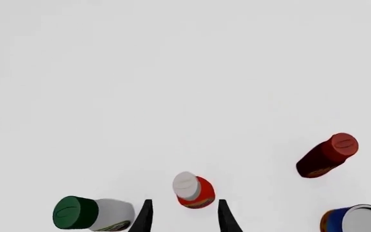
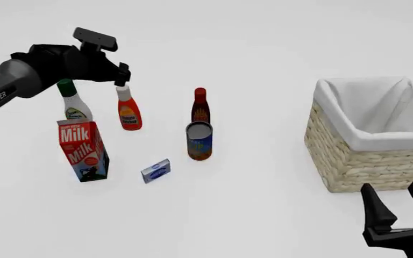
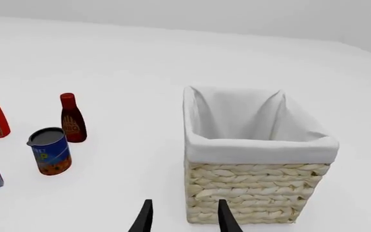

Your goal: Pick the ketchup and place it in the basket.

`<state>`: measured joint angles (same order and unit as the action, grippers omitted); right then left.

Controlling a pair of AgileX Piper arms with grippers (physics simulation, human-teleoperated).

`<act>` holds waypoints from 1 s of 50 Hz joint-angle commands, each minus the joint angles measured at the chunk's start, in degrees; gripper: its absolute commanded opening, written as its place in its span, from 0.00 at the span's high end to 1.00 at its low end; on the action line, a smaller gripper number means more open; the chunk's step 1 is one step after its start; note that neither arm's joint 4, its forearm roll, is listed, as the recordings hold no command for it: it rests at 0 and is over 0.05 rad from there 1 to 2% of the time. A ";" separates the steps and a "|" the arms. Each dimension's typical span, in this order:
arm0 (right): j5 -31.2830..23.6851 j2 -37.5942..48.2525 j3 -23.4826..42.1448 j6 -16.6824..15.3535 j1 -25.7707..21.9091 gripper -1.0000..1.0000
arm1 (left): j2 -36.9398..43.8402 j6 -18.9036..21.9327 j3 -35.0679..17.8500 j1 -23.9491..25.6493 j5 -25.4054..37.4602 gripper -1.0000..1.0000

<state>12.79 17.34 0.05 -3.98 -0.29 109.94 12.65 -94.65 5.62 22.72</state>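
Front view shows the ketchup (image 2: 129, 114) standing upright on the desk (image 2: 264, 209), well apart from the basket (image 2: 368, 134), so nothing is done yet: grasp, carry and drop all remain. Above its pale cap hovers the left gripper (image 2: 122, 75), fingers spread wide and empty. Near the basket, the right gripper (image 2: 400, 201) is also wide and empty. Glossy red plastic bottle; coarse woven wicker with soft white cloth lining.
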 commanded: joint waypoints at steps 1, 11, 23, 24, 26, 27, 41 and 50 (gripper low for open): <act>0.74 1.04 0.01 0.01 0.01 0.00 | 2.42 -1.40 -2.27 0.27 0.62 0.00; 0.89 1.34 0.00 -0.11 0.07 0.00 | 3.51 -1.43 -2.38 0.06 -0.33 0.00; 1.84 2.48 -0.04 -0.37 0.26 0.00 | 4.67 -2.32 -2.01 0.25 -1.37 0.00; 1.60 2.30 0.01 -0.36 0.31 0.00 | 4.89 -2.46 -2.10 0.25 -1.28 0.00; 1.96 2.79 0.01 -0.50 0.32 0.00 | 5.16 -2.46 -2.10 0.16 -1.58 0.00; 2.08 2.93 0.01 -0.43 0.34 0.00 | 5.44 -2.82 -2.41 0.19 -1.27 0.00; 3.42 4.76 0.00 -0.47 0.38 0.00 | 7.19 -3.49 -2.75 0.53 -1.99 0.00; 4.07 5.73 0.01 -0.47 0.40 0.00 | 8.78 -3.79 -3.38 0.30 -2.37 0.00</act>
<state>16.11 22.00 0.05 -4.41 0.08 117.20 9.32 -97.47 5.95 20.69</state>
